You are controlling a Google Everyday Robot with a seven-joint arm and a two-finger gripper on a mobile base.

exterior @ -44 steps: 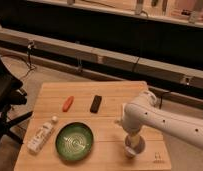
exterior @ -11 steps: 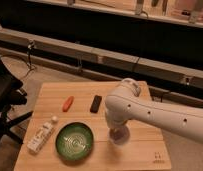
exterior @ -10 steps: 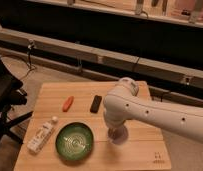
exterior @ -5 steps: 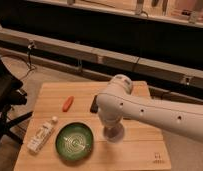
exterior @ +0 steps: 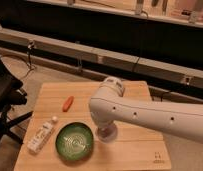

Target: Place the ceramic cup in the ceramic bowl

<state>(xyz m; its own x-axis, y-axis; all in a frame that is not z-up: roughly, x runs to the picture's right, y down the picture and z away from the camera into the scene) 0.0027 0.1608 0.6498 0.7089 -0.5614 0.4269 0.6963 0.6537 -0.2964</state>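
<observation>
my gripper (exterior: 105, 133) just right of the ceramic bowl (exterior: 70, 145), well above the table (exterior: 135, 150), bottle (exterior: 41, 137) lying left of the bowl, carrot (exterior: 68, 103) behind it

Gripper (exterior: 106, 134): sitting mostly hidden beneath the arm (exterior: 145, 117), just right of the ceramic bowl (exterior: 75, 142).
Arm: running off the right edge.

Warm, dim light came from above; the gripper (exterior: 106, 133), just beside the ceramic bowl (exterior: 74, 142), cast a soft shadow.
</observation>
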